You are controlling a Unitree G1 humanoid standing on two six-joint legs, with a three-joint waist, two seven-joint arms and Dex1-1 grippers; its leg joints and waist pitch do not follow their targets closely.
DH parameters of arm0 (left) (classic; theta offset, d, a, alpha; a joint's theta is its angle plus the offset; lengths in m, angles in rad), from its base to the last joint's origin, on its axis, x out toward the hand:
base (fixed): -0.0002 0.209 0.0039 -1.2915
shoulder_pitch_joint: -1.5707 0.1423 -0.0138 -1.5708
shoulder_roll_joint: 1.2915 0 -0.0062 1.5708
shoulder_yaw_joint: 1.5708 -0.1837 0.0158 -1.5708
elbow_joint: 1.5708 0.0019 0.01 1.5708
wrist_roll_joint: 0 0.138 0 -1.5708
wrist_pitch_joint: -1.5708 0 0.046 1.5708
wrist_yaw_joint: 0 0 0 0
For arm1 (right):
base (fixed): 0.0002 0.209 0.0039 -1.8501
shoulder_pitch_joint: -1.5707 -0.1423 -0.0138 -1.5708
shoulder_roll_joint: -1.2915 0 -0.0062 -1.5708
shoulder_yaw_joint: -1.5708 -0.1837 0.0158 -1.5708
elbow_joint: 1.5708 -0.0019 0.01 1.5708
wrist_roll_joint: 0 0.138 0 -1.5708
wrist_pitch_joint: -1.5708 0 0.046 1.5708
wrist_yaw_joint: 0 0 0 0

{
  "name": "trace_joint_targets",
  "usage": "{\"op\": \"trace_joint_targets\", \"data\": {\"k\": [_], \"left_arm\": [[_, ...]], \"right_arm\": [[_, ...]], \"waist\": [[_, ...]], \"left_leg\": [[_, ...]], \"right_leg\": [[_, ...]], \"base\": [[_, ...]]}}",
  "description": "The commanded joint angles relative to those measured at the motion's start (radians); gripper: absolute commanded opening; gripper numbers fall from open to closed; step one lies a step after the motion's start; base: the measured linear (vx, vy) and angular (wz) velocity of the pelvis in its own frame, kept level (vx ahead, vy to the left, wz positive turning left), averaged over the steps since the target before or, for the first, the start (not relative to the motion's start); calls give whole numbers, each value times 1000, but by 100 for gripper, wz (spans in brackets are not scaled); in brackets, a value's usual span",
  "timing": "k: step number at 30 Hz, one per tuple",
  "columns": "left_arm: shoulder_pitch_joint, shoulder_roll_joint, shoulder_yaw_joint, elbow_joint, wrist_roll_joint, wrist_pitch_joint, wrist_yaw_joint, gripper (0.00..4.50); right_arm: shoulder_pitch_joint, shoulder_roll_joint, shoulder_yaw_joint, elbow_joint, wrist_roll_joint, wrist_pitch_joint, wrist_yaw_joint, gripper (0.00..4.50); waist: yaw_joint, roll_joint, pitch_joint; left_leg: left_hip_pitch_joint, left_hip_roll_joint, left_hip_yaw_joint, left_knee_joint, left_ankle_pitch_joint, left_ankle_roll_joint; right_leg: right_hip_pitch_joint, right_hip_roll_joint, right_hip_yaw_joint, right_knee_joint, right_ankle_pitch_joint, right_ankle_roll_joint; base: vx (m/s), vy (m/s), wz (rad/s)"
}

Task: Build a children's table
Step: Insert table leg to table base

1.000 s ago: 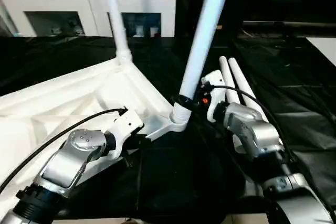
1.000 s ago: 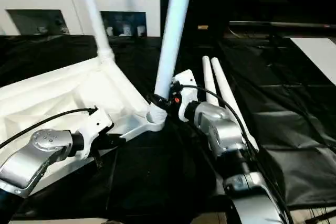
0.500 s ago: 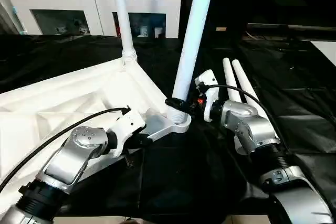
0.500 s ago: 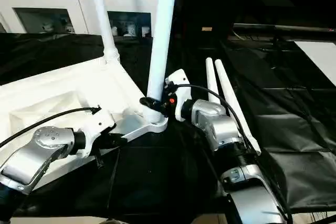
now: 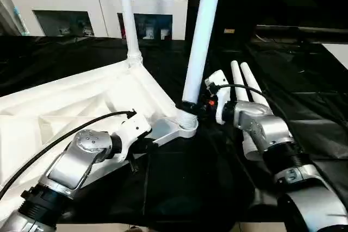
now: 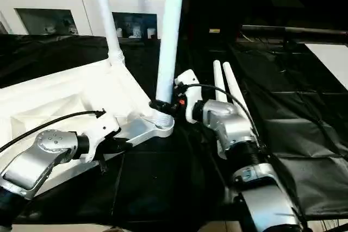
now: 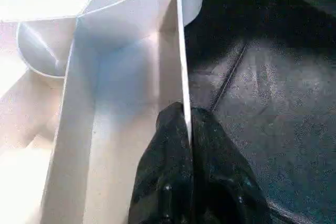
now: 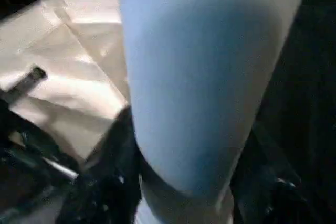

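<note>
The tabletop [image 5: 81,107] lies upside down on the black-covered surface [image 5: 185,188]. The right arm's jaws clasp the base of a leg [image 5: 201,36] standing in the near corner socket [image 5: 185,124]. The left arm's jaws pinch the tabletop's rim [image 7: 181,66], nearly closed. Another leg [image 5: 128,20] stands beyond; two spare legs [image 5: 244,80] lie beside the right arm.

A worktop draped in wrinkled black sheeting [image 5: 179,188] stretches across the scene, with a white cabinet [image 5: 103,4] with glass doors and small items behind them standing along its far edge, and a pale flat surface [image 6: 331,63] showing at the far right.
</note>
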Motion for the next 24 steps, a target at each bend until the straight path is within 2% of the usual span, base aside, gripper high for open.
{"op": "trace_joint_targets", "data": {"k": [1,6,9,16,20,24], "left_arm": [[-9,1,-21,16,10,-12,-24,0],[-8,1,-20,15,12,-13,-26,0],[-8,0,-21,15,13,-15,-26,0],[-9,0,-20,16,15,-16,-27,0],[-12,1,-18,19,15,-17,-32,0],[-20,-1,-19,29,16,-18,-33,0]], "right_arm": [[16,-13,25,47,-38,32,-11,186],[19,-20,23,25,-26,47,12,186],[16,-12,14,43,-31,26,3,186],[28,14,-20,91,-22,-16,-30,186],[47,18,-46,122,-11,-42,-44,186],[70,28,-75,140,6,-59,-56,186]], "waist": [[2,-2,-50],[2,0,-51],[4,1,-51],[1,1,-47],[1,12,-47],[0,15,-46]], "left_leg": [[23,56,-19,-75,-190,-4],[24,57,-19,-76,-189,-6],[23,56,-19,-75,-182,-4],[24,58,-20,-81,-232,-18],[26,58,-22,-82,-251,-27],[27,59,-23,-85,-279,-36]], "right_leg": [[21,-79,35,-84,-85,-233],[21,-77,35,-83,-75,-231],[21,-79,35,-82,-60,-235],[18,-81,37,-88,-124,-232],[15,-80,37,-89,-131,-231],[14,-80,37,-91,-137,-231]], "base": [[0,0,0],[0,0,0],[0,0,0],[0,0,0],[0,0,0],[0,0,0]]}}
